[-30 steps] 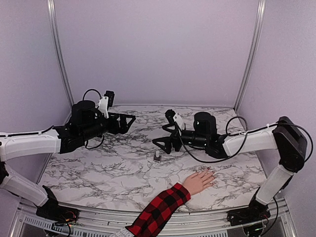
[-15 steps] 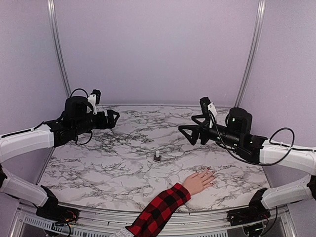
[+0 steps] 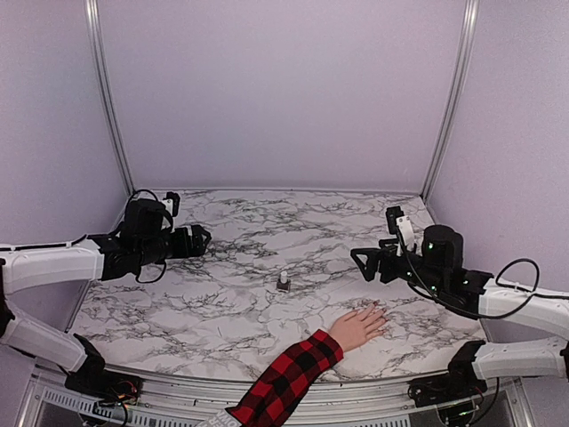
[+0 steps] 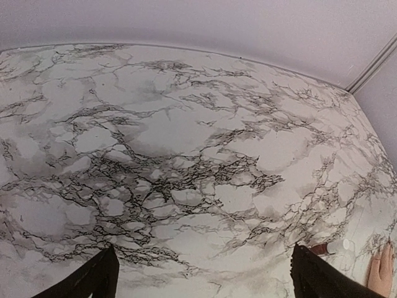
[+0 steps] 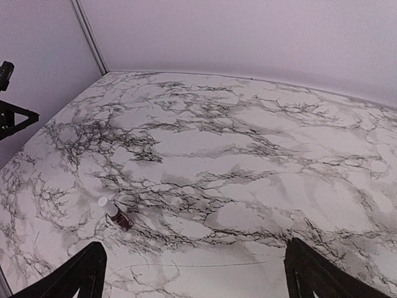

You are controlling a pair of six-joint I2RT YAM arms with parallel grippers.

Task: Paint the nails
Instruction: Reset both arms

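Note:
A pale hand (image 3: pixel 358 326) with a red-and-black plaid sleeve (image 3: pixel 286 378) lies flat on the marble table near the front edge. Its nails are too small to make out. A small dark-red polish bottle (image 3: pixel 284 283) with a white cap stands upright just behind the hand; it also shows in the right wrist view (image 5: pixel 116 214). My left gripper (image 3: pixel 201 238) is open and empty over the table's left side. My right gripper (image 3: pixel 363 261) is open and empty at the right, above and behind the hand. The hand's fingertips (image 4: pixel 382 276) show at the left wrist view's right edge.
The marble table (image 3: pixel 222 302) is boxed in by lilac walls with metal corner posts (image 3: pixel 107 98). The left arm's gripper (image 5: pixel 12 117) shows at the left edge of the right wrist view.
Both arms have drawn back from the middle of the table, the left to the left and lower, the right to the right. The bottle and hand have not moved.

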